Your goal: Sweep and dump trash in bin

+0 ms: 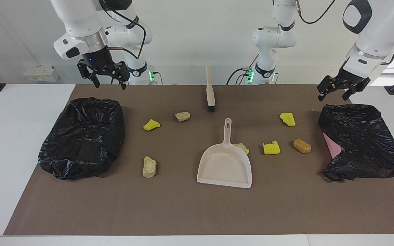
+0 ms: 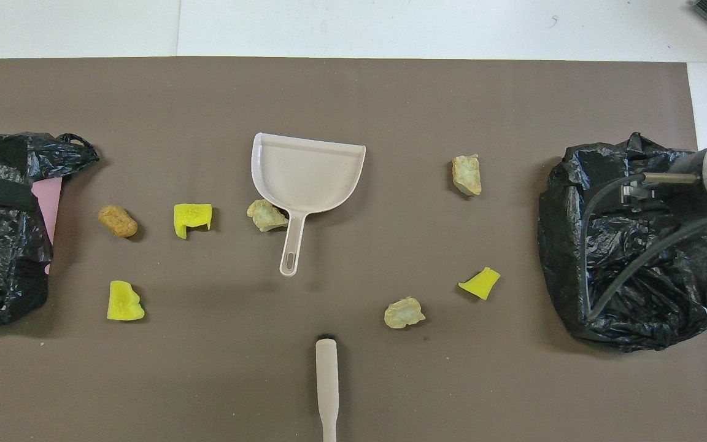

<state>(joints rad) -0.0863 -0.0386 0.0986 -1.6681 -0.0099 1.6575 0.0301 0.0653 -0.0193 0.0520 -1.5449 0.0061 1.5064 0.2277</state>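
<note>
Sweeping set on a brown mat, both arms raised, nothing held.

Facing view: right gripper (image 1: 108,80) at upper left, fingers spread and empty, over the mat edge just above a black bag-lined bin (image 1: 82,136). Left gripper (image 1: 335,91) at upper right, fingers apart and empty, over the second black bag-lined bin (image 1: 364,141). Brush (image 1: 210,90) at top centre. Dustpan (image 1: 225,164) at centre, handle pointing up the frame. Trash (image 1: 271,148), seven lumps, lies scattered across the middle of the frame between the bins, all on the mat; one pale lump (image 1: 241,147) touches the dustpan's side.

Overhead view: dustpan (image 2: 307,178) at centre, brush (image 2: 327,387) at bottom centre. Trash (image 2: 192,219) lies in two loose groups either side of the dustpan. The grippers' tips are hardly seen here, possibly hidden against the bags.
</note>
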